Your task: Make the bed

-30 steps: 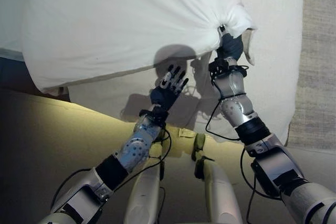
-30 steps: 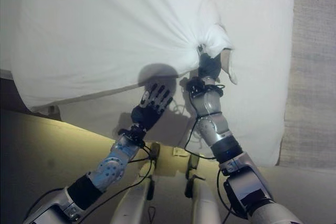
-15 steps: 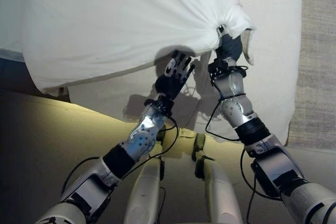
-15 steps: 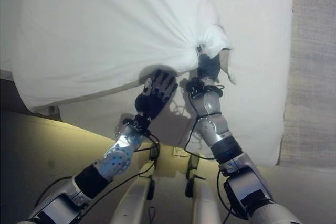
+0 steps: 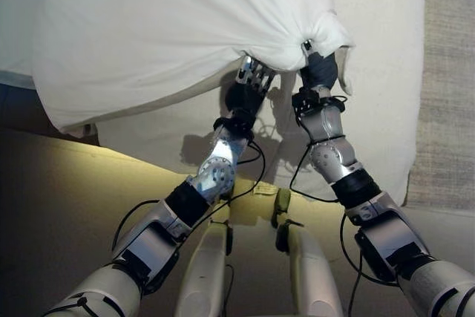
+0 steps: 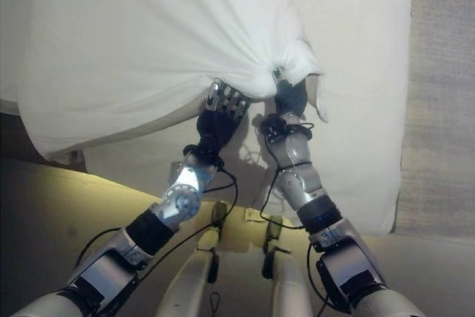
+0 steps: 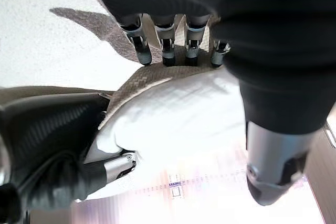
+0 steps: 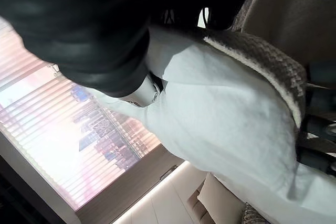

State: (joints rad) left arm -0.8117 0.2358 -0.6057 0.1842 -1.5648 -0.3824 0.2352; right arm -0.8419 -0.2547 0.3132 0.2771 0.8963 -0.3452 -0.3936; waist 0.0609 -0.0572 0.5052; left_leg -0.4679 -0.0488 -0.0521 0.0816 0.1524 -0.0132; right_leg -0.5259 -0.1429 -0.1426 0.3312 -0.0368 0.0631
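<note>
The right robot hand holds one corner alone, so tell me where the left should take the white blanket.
Take the white blanket by its hanging lower edge, left of the bunched corner in the right robot hand. Come from below, where the left robot hand is; the slack edge droops there.

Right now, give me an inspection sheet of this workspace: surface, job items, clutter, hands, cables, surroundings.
Surface: bed with an off-white cover.
Job's things: white blanket lifted above the bed, one corner bunched.
Clutter: nothing seen.
Hands: right hand shut on the blanket's bunched corner; left hand open, fingers straight, tips at the blanket's lower edge.
Cables: nothing seen apart from the robot's own.
Surroundings: woven beige rug beside the bed; lit pale floor in front.
</note>
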